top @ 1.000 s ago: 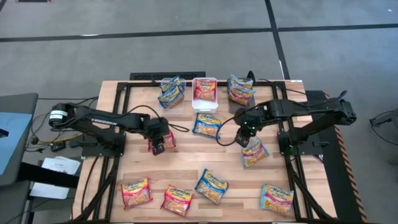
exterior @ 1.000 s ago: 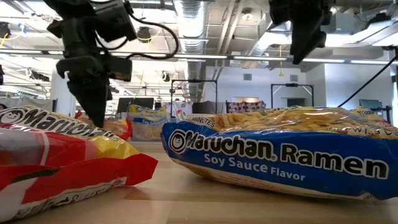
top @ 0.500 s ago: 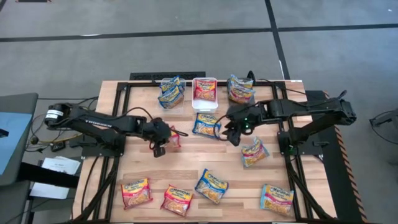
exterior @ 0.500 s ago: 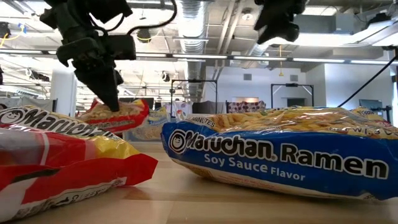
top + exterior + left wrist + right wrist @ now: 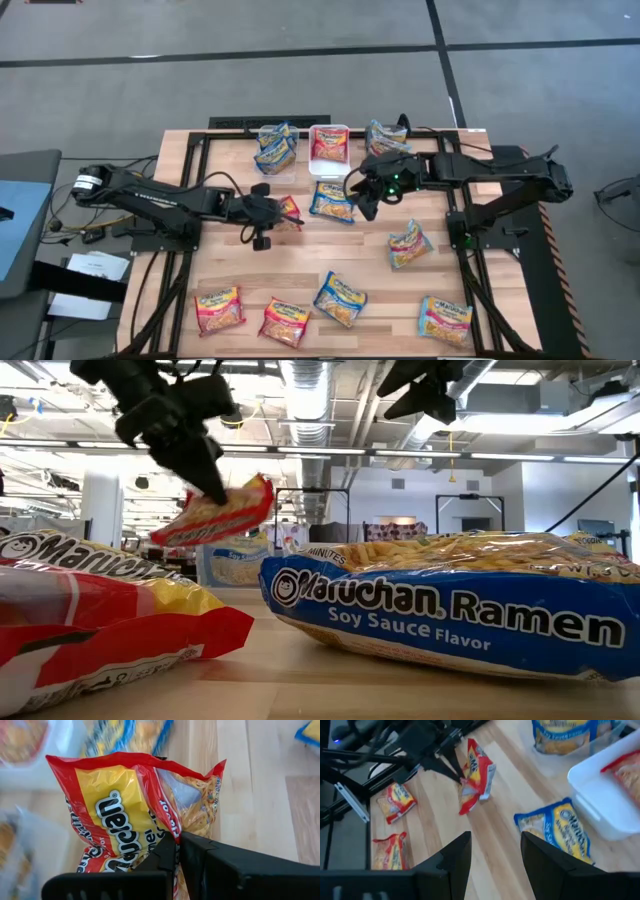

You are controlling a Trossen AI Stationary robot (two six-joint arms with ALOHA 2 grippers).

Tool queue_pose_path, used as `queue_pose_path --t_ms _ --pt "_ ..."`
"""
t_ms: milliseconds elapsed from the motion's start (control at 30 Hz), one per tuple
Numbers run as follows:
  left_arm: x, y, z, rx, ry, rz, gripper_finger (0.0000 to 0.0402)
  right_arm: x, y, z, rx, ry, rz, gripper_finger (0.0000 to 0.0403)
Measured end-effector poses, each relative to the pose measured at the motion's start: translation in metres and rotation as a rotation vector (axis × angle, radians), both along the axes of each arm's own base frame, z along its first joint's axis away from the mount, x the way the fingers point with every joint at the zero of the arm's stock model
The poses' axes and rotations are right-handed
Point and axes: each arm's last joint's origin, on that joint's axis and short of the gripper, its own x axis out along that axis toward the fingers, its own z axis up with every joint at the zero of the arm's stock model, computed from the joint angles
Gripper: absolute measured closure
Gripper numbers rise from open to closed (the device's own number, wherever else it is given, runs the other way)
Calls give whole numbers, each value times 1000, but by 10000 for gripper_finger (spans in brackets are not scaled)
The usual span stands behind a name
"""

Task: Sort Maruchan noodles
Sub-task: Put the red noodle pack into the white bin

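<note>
- Overall, the desk is a wooden top on a dark frame, with both arms reaching in from its left and right edges.
- Left arm: its gripper hangs over the middle of the desk, left of centre, with its fingers pinched together on the edge of a red packet; the packet is lifted clear of the wood and tilted, as the low view shows.
- Right arm: its gripper is up over the rear half of the desk, just right of a blue packet lying flat there; the fingers stand apart and hold nothing.
- Bins along the rear edge: a clear bin with blue packets, a white bin at the middle with a red packet, and a third bin to the right with pink-trimmed packets, its colour hard to tell.
- Loose packets near the front edge: a pink one and a red one towards the left corner, a blue one at the middle, a pink-and-blue one by the right corner.
- One more packet, crumpled and pink-trimmed, lies towards the right edge, below the right gripper.
</note>
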Motion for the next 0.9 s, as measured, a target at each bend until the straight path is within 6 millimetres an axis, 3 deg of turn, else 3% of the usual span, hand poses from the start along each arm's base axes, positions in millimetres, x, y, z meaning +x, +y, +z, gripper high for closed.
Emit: queue_pose_path --t_ms 367,633,800,900 --pt "12 -1 37 185 -66 -117 401 3 -30 10 -63 -112 -73 175" --pt "14 0 45 286 -71 -151 401 5 -51 23 -76 -262 -156 175" --pt "14 2 45 364 -42 -146 401 9 -51 31 -106 -354 -145 175" --pt "14 2 45 398 -30 -175 401 23 -47 28 -146 -398 -108 175"
